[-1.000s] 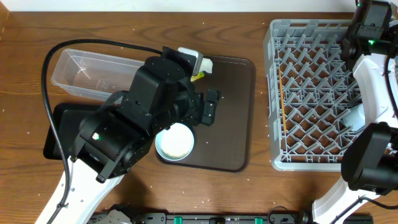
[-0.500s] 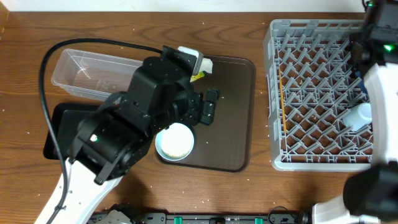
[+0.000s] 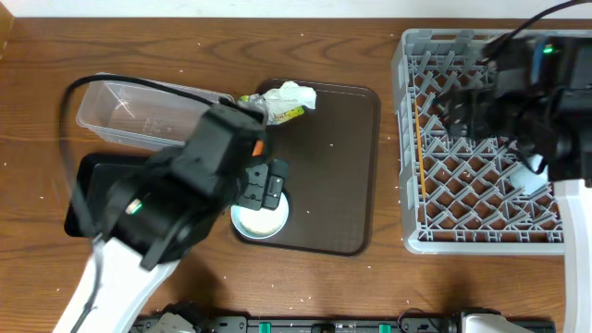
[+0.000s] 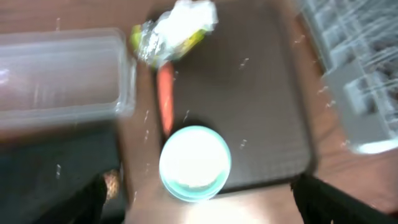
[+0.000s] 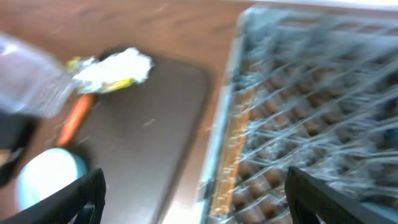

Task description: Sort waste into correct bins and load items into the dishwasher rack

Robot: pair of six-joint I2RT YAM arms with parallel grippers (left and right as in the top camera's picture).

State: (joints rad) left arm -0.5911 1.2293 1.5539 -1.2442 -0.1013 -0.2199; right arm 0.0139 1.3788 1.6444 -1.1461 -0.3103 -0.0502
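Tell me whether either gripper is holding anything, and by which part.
Nothing is held. The left gripper hangs open and empty above the white bowl; the right gripper is open and empty too.

Clear glossy plastic tub (image 3: 120, 111), grey plastic rack (image 3: 453, 194), matt brown tray (image 3: 338, 166), wood-grain table (image 3: 185, 37), crumpled paper tissue (image 3: 292, 93).

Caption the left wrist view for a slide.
White bowl with pale blue outside on the brown serving tray, small orange carrot and crumpled white tissue beyond it.
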